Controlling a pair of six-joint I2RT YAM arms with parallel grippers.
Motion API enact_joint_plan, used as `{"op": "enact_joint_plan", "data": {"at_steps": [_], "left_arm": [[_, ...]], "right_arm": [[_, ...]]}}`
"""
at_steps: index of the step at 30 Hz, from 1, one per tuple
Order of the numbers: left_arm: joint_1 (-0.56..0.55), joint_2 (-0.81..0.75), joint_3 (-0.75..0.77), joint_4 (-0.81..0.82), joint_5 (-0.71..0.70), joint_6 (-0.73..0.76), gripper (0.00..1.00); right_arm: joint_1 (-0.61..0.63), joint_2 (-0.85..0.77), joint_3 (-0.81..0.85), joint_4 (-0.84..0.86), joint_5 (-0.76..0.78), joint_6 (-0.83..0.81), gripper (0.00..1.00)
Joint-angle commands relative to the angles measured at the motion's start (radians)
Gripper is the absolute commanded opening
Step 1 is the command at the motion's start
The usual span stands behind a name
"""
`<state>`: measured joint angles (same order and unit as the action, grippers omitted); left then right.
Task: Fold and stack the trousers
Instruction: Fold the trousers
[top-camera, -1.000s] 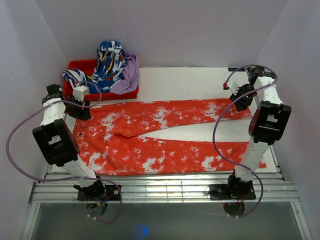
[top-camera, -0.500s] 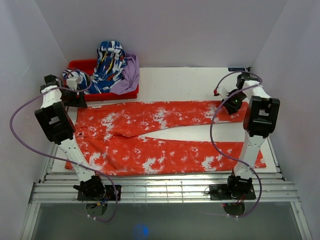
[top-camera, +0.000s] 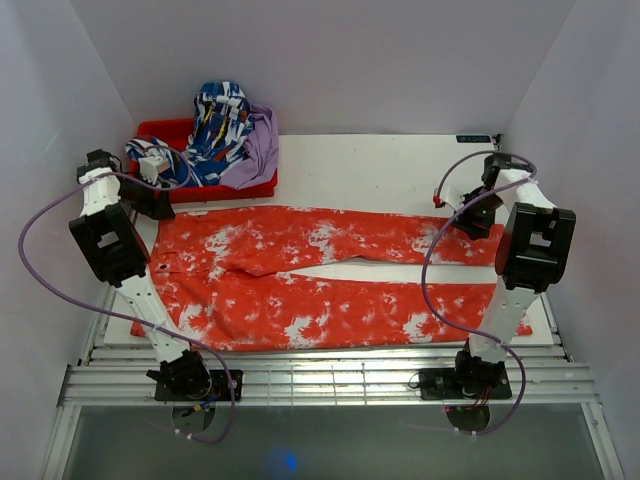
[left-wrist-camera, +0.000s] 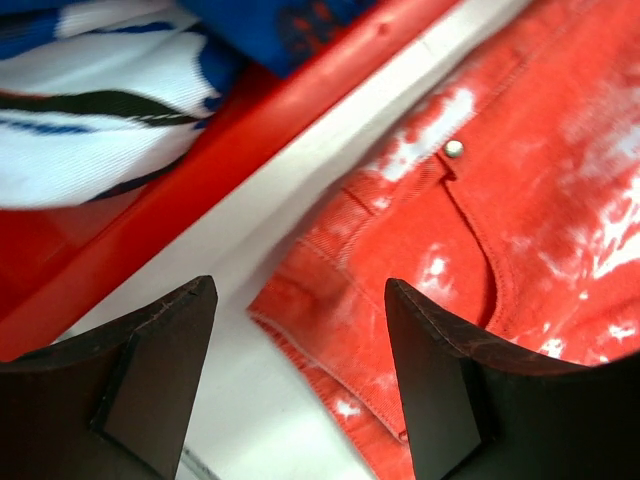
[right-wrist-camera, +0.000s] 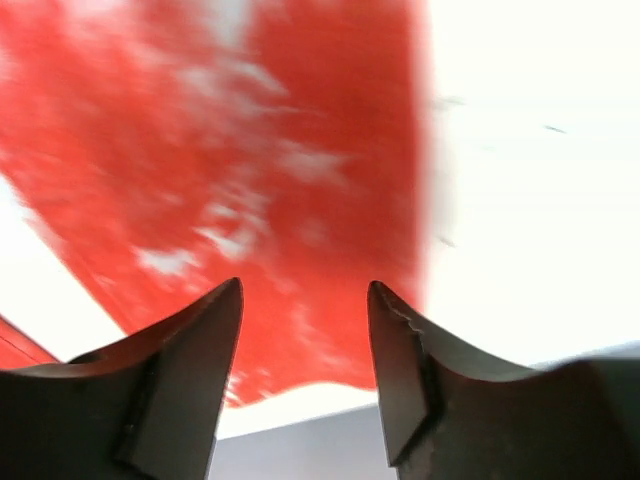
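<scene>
Now spread flat on white tabletop (top-camera: 380, 165): trousers (top-camera: 320, 275), waistband at left, both legs stretching right, slightly parted. Hovers over far waistband corner with left gripper (left-wrist-camera: 300, 290), jaws wide apart, nothing held, just beside red bin (left-wrist-camera: 150, 185). Poised above far leg's hem with right gripper (right-wrist-camera: 305, 290), jaws likewise parted, empty; view there blurred. Piled in bin: blue-and-white garment (top-camera: 215, 125), purple garment (top-camera: 258, 150).
</scene>
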<state>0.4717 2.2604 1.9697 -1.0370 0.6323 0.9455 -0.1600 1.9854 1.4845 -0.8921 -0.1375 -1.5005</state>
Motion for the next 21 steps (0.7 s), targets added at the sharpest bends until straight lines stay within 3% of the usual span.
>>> {"op": "enact_joint_plan", "data": {"at_steps": [1, 5, 7, 9, 21], "left_arm": [[0.001, -0.007, -0.020, -0.077, 0.118, 0.177, 0.80], [0.001, 0.013, -0.014, -0.084, 0.130, 0.251, 0.79], [0.001, 0.022, -0.014, -0.084, 0.119, 0.295, 0.78], [0.002, 0.039, 0.000, -0.086, 0.109, 0.312, 0.77], [0.002, 0.073, -0.049, -0.115, 0.058, 0.421, 0.62]], "right_arm": [[-0.016, 0.006, 0.159, -0.056, -0.039, -0.040, 0.62], [-0.029, 0.056, 0.264, -0.071, -0.034, -0.066, 0.71], [-0.036, 0.092, 0.299, -0.093, -0.045, -0.099, 0.82], [-0.039, 0.128, 0.336, -0.111, -0.045, -0.127, 0.84], [-0.047, 0.332, 0.563, -0.245, -0.132, -0.274, 0.83]]}}
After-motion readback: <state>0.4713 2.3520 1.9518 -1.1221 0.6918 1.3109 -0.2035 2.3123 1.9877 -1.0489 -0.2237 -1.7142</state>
